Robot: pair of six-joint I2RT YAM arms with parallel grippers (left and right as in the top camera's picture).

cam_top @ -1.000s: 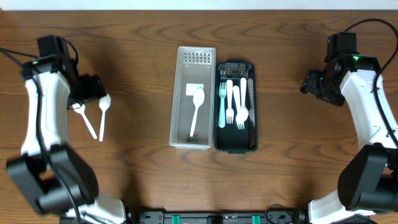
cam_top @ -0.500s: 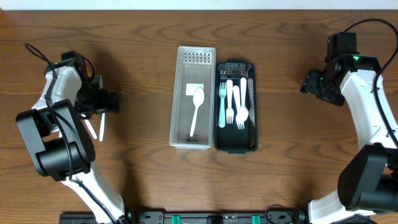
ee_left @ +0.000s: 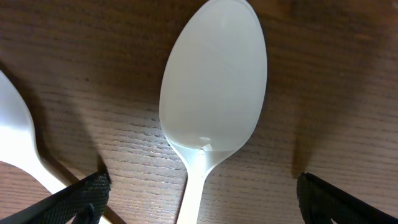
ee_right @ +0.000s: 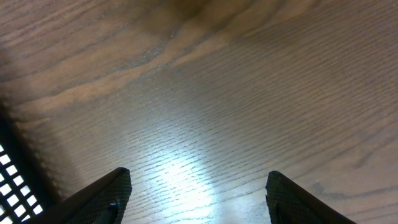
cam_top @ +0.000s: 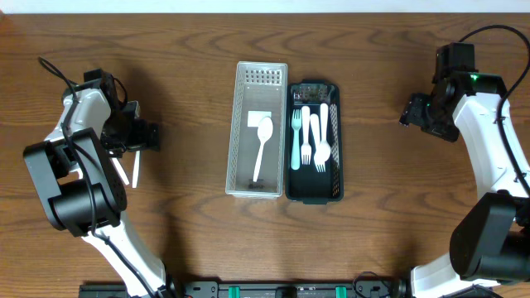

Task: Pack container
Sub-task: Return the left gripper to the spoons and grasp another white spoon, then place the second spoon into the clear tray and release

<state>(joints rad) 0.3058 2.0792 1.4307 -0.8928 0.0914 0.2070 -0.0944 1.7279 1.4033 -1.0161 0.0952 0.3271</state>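
White plastic spoon [ee_left: 214, 93] is lying on the bench [cam_top: 190, 207] well left of the clear bin [cam_top: 234, 124], awaiting pickup: left jaws are straddling it released and seemingly needing to clench, while right jaws are hanging released.

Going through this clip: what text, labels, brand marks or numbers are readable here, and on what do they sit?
No legible text in any view.
White patch inside the white basket: looks blank.
Pale patch at the far end of the black tray: too small to read.
Spoon under the left wrist camera: plain plastic, no lettering.
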